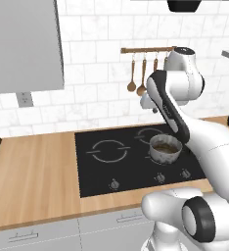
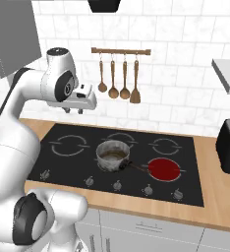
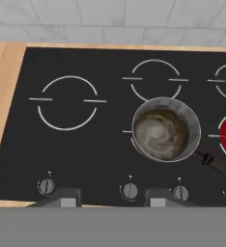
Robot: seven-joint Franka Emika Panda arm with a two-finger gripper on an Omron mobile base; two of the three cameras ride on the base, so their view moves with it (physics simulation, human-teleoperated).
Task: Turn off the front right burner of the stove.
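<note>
Kitchen: stove (image 2: 195, 147), tiled wall (image 2: 186, 39), hanging spoons (image 2: 118, 78).

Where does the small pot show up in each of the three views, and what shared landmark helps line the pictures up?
Left base view: the small pot sits right of centre on the stove, beside the arm.
Right base view: the pot is mid-frame, left of the front right burner, which glows red.
Hand view: the pot lies right of centre.
Shared landmark: the row of silver knobs along the stove's front edge.
</note>
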